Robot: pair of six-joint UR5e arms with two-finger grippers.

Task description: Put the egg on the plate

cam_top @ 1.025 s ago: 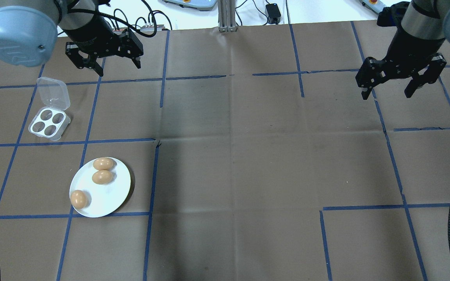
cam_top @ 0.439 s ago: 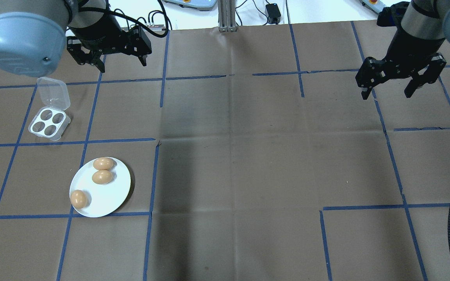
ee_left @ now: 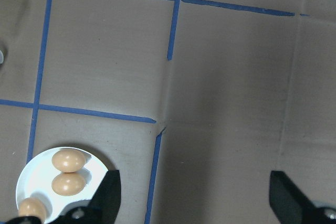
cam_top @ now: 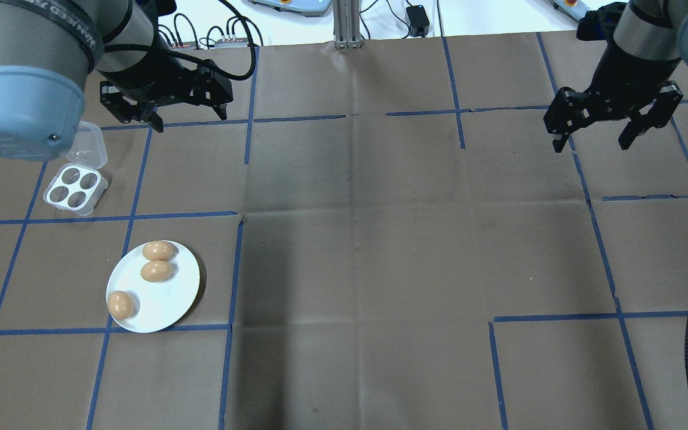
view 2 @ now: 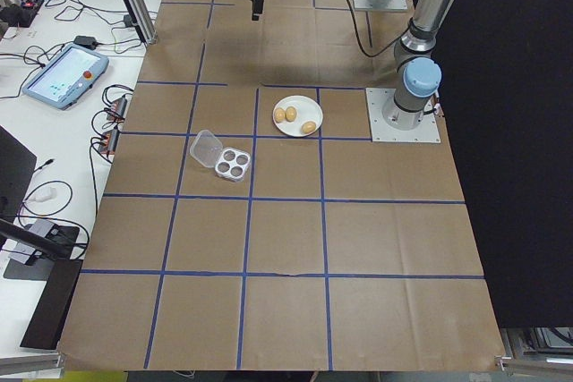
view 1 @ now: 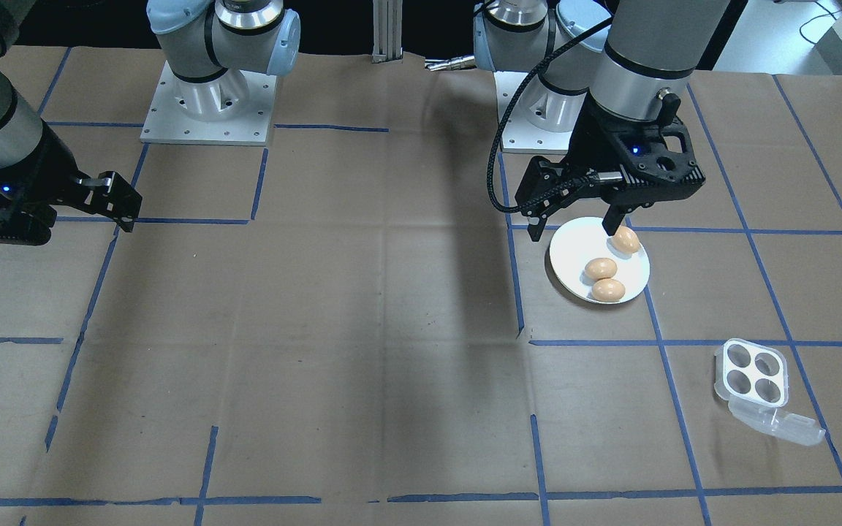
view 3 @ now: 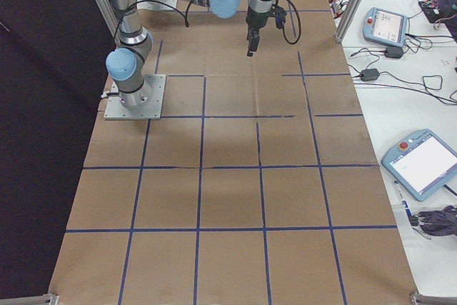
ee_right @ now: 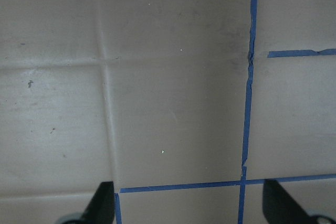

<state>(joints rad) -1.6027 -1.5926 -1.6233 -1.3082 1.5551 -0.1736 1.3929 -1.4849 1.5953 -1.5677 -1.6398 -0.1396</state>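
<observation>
While eggs [cam_top: 156, 270] fill plate [cam_top: 177, 292], left end effector [cam_top: 189, 118] hovers apart.

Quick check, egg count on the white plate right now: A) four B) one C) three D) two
C: three brown eggs lie on the plate, and all four cups of the open carton are empty.

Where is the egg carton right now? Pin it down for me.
In the overhead view the egg carton sits open and empty on the table's left side, just beyond the plate with three eggs, and below the left gripper.
</observation>
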